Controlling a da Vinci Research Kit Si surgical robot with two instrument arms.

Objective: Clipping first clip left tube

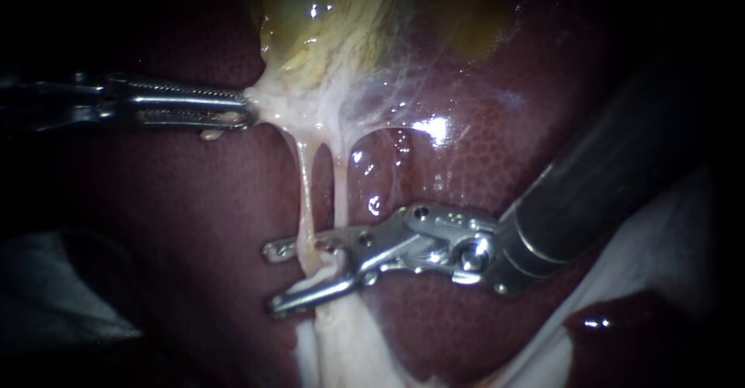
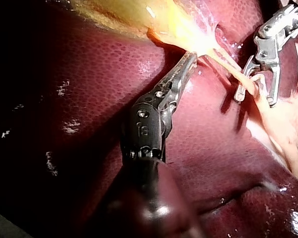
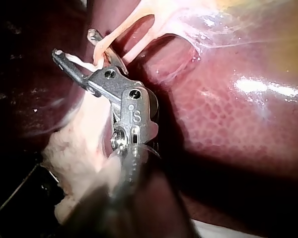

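The liver (image 1: 481, 163) fills nearly the whole endoscope view, dark red and wet, with bright glints near the middle. Above it lies the gallbladder (image 1: 341, 23), yellow-green under a thin shiny film.

My right instrument (image 1: 270, 277) comes in from the right on a thick dark shaft that ends in a metal hinge. My left instrument (image 1: 247, 107) comes in from the left, lying almost level. A lump of pale fat (image 1: 341, 341) lies at the lower edge, where the tubes end.

Under the gallbladder a web of white tissue (image 1: 287, 105) is drawn sideways to a point. The left instrument's jaws are clamped on that point, one jaw on each side.

Two thin pale tubes run down from the web, side by side and a little apart. The left tube (image 1: 305, 194) passes in front of the right instrument's upper jaw and goes down into the gap between the jaws. The right tube (image 1: 340, 186) reaches the upper jaw nearer the hinge.

The right instrument's jaws stand apart with a clear gap, astride the left tube, and do not squeeze it. A pale strand lies along the lower jaw; I cannot tell what it is. The right wrist view shows the same: the right instrument (image 3: 74, 43) is spread, with the tube crossing between its jaws.
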